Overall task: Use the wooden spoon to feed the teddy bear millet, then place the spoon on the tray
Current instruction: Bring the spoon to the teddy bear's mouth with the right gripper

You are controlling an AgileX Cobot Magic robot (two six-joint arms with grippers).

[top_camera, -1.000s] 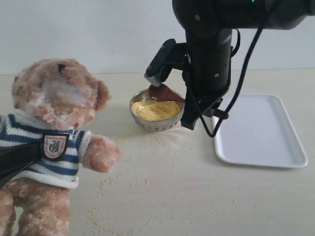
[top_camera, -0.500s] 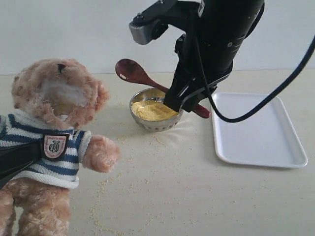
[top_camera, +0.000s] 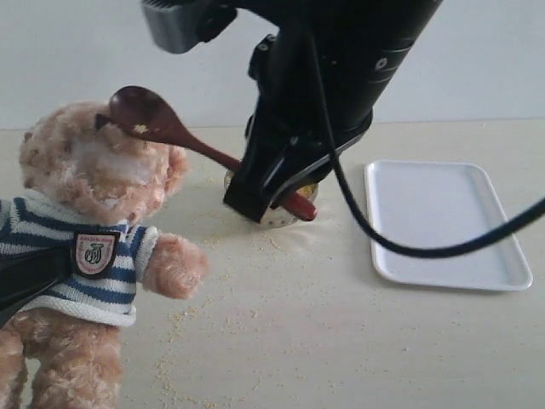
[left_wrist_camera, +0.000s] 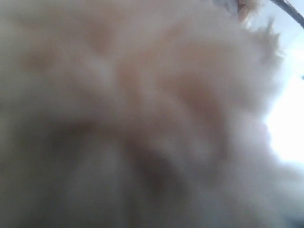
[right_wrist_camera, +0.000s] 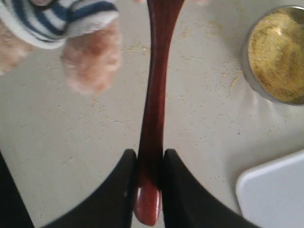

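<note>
Clamping the thin handle close to its end, the right gripper [right_wrist_camera: 149, 161] is holding the wooden spoon [top_camera: 196, 145] between two dark fingers [right_wrist_camera: 124, 183], which are standing only a handle's width apart. The spoon is slanting up and away from the gripper towards the teddy bear [top_camera: 94, 170]. Its round bowl is sitting at the bear's upturned face, just beside the dark nose (whether wood is actually touching fur, I cannot tell). A few yellow grains are lying in the spoon's bowl.

The bear is sitting at the left of the table [top_camera: 298, 341] in its navy-and-white striped shirt, with one paw sticking out towards the middle. The left gripper [top_camera: 25, 277] is showing only as a dark bar lying across that shirt at the frame edge. Its wrist view is filling up with blurred fur, so I cannot tell how its jaws are standing or what they are gripping.

The millet [right_wrist_camera: 280, 52] is heaping in the steel bowl [right_wrist_camera: 247, 71], which is standing behind the right gripper and is mostly hidden by it in the exterior view. Loose grains are lying scattered over the table between the steel bowl and the bear. The tray [top_camera: 451, 221] is lying flat to the right, near the steel bowl but apart from it.
</note>
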